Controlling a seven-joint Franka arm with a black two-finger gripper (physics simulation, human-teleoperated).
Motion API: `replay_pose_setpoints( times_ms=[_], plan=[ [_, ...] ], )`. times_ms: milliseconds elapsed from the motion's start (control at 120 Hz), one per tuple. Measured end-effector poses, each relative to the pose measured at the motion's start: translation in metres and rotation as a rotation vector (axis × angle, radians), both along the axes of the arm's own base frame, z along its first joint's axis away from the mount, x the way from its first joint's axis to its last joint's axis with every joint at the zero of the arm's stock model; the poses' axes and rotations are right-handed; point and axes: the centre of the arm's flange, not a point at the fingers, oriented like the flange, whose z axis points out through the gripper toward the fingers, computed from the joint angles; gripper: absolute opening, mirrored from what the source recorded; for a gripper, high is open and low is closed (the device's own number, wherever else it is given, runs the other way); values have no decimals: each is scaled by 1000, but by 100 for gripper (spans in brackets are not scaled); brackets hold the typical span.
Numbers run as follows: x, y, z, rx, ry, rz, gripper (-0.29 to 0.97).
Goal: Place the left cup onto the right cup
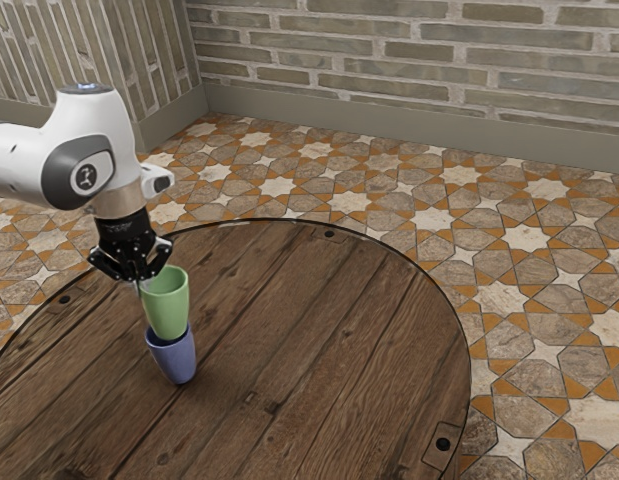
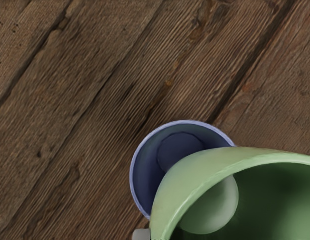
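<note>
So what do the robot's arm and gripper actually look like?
The arm has smooth, rounded white shells, with a grey circular joint cap bearing a small white mark. Below a dark wrist section sits the black two-finger gripper, angular and claw-like.

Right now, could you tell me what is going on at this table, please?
A single robot arm's gripper is gripping a green cup by its rim, holding it over a blue cup that stands upright on the round wooden table. The green cup leans a little, with its base at the blue cup's mouth. It is not released yet, so the stacking is not finished.
</note>
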Motion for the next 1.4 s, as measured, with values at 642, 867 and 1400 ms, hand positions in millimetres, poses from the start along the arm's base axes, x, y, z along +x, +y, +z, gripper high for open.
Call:
replay_pose_setpoints(
  times_ms=[642,867,1400],
  plan=[
    [-1,14,-3,5,7,27,-11],
    [3,15,-12,2,17,28,-11],
    [8,10,-17,9,-1,5,24]
  ],
)
